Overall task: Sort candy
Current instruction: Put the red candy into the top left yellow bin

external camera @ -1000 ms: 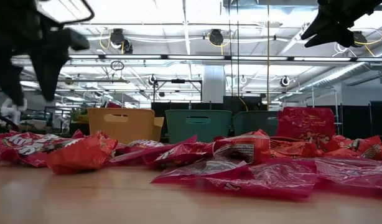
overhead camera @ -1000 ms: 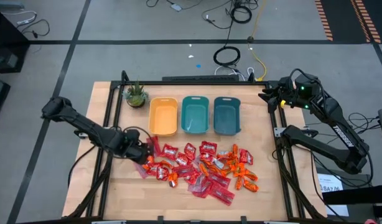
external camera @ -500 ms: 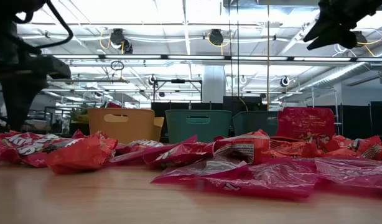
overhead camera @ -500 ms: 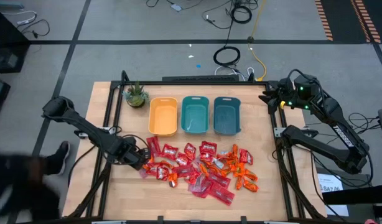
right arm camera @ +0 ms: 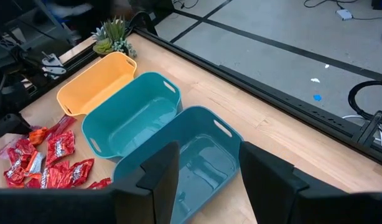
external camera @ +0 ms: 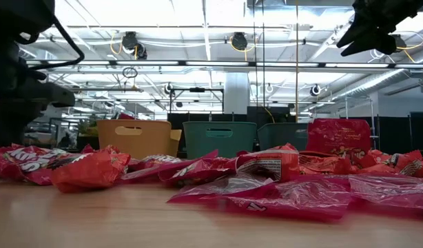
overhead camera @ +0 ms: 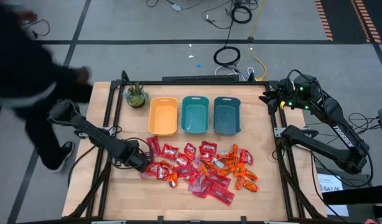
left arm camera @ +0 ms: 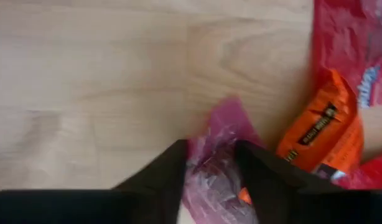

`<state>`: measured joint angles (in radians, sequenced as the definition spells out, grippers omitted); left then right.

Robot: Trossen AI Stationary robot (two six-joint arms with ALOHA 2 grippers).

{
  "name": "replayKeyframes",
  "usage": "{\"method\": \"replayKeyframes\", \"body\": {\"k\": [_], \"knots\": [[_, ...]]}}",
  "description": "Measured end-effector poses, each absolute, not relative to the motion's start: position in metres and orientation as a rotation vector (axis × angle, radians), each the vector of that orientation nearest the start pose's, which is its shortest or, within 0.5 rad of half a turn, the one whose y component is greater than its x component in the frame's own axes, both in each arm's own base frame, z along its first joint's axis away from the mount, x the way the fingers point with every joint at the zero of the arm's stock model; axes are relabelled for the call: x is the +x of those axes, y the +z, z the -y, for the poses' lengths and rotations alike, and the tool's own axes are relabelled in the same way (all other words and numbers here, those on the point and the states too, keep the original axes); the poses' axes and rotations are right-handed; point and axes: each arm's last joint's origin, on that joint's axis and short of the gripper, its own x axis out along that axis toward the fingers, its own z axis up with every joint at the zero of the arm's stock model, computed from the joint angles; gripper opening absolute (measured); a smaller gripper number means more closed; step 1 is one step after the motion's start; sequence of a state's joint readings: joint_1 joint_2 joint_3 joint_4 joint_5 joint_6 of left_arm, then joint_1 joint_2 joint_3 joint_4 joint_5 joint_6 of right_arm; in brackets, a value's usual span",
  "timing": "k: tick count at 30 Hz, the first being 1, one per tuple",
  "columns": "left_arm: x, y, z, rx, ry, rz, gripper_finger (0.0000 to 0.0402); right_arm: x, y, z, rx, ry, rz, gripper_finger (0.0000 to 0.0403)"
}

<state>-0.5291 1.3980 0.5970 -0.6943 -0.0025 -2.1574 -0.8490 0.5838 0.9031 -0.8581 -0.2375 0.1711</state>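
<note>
The candy [overhead camera: 200,167] lies in a loose pile on the wooden table: red squarish packets, pinkish flat packets and small orange pieces. My left gripper [overhead camera: 141,163] is down at the pile's left end. In the left wrist view it is open [left arm camera: 211,149], its fingers on either side of a pinkish packet [left arm camera: 222,118], with an orange piece [left arm camera: 321,130] beside it. My right gripper [overhead camera: 266,97] waits open, raised over the table's far right corner, looking down on the bins [right arm camera: 209,180]. My left gripper comes at the pinkish packet from above, one finger [left arm camera: 169,171] on each side of its end [left arm camera: 209,168]. The packet lies flat on the table. Whether the fingers touch it, I cannot tell.
A yellow bin [overhead camera: 163,116] and two teal bins [overhead camera: 195,114] [overhead camera: 227,115] stand in a row by the far edge, with a small potted plant [overhead camera: 135,94] to their left. A person [overhead camera: 29,74] in dark clothes moves beside the table's left far corner.
My left gripper has moved down and toward the near edge, onto the pile's left end. A person has walked in at the table's left side. The right arm has kept still.
</note>
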Motion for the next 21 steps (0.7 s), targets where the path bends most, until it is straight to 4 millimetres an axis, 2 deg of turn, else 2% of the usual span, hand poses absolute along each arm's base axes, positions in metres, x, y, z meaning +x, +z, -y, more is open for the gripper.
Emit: {"method": "replayKeyframes", "body": {"k": [3,5,10,14,17,21], "knots": [[0.168,0.136,0.099,-1.305,1.129,-1.170,0.0048,0.068,0.334,0.067,0.445,-0.638,-0.418,0.0160],[0.167,0.140,0.099,-1.311,1.104,-1.173,0.0016,0.068,0.334,0.067,0.445,-0.638,-0.418,0.0160],[0.163,0.150,0.096,-1.345,1.063,-1.167,0.0006,0.068,0.334,0.067,0.447,-0.638,-0.419,0.0160],[0.158,0.168,0.093,-1.341,1.069,-1.165,0.0004,0.068,0.332,0.067,0.455,-0.638,-0.434,0.0160],[0.154,0.191,0.090,-1.306,1.093,-1.138,0.0004,0.067,0.331,0.066,0.463,-0.639,-0.448,0.0160],[0.146,0.233,0.081,-1.246,1.077,-1.020,0.0003,0.067,0.330,0.066,0.469,-0.639,-0.458,0.0160]]}}
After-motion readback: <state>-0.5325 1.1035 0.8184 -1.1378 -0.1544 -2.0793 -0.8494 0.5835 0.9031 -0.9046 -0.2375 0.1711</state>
